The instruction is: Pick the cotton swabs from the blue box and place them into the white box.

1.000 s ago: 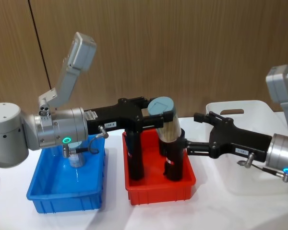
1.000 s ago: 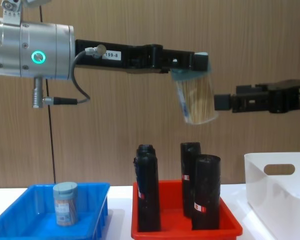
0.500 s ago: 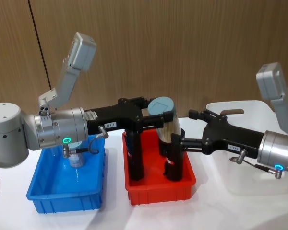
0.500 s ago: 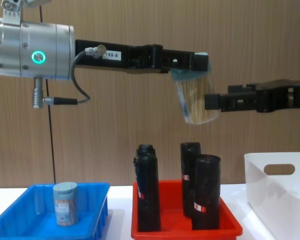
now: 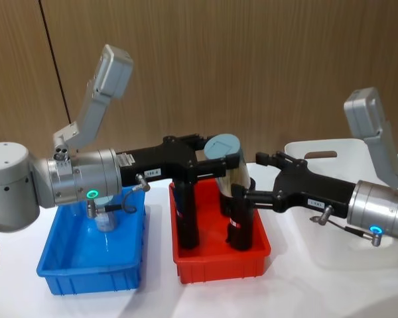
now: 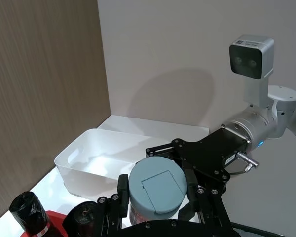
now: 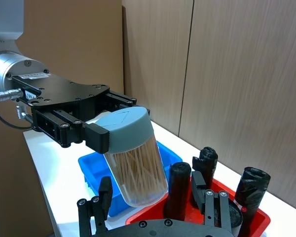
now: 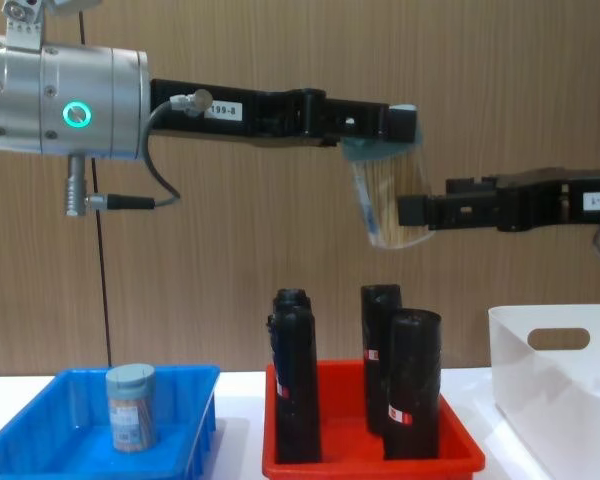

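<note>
- Now, one swab jar [image 7: 136, 168] hangs tilted in mid-air above the red tray [image 5: 219, 266], its lid clamped in the left gripper [image 5: 220, 151].
- Spread wide, the right gripper [image 5: 253, 177] straddles the jar's body, apparently not touching.
- A second jar [image 8: 130, 407] stands in the blue box [image 8: 40, 432]; the white box [image 8: 552, 400] sits far right.
- Risk: if the left lets go before the right closes, the jar drops among the black cylinders [image 8: 412, 375]. A skewed grip on the tilted wall could also slip.

White box [image 8: 525, 400] — cut off at chest view's right edge.
</note>
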`<action>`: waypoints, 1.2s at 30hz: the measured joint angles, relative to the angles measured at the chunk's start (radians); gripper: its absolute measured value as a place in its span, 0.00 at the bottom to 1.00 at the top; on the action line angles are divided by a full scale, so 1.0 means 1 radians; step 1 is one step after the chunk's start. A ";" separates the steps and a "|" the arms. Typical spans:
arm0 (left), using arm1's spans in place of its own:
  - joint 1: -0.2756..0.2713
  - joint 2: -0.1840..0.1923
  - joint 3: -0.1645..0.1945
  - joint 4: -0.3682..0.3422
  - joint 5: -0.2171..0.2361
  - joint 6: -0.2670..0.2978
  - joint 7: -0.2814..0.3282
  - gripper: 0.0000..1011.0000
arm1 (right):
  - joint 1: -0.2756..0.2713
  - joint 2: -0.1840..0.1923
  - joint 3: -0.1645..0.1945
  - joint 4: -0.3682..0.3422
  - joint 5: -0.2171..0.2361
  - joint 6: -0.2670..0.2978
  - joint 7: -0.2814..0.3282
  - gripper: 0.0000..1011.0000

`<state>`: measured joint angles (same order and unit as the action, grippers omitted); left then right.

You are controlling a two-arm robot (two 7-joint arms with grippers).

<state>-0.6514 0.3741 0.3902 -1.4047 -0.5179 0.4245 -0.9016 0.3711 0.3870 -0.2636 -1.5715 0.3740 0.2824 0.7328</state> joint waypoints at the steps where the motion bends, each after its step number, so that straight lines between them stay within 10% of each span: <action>1: 0.000 0.000 0.000 0.000 0.000 0.000 0.000 0.68 | 0.002 -0.001 -0.002 0.003 0.000 0.000 0.000 0.99; 36: 0.000 0.000 0.000 0.000 0.000 0.000 0.000 0.68 | 0.062 -0.047 -0.052 0.066 -0.017 -0.022 0.013 0.97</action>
<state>-0.6514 0.3741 0.3902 -1.4047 -0.5179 0.4245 -0.9016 0.4326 0.3402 -0.3153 -1.5053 0.3568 0.2604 0.7457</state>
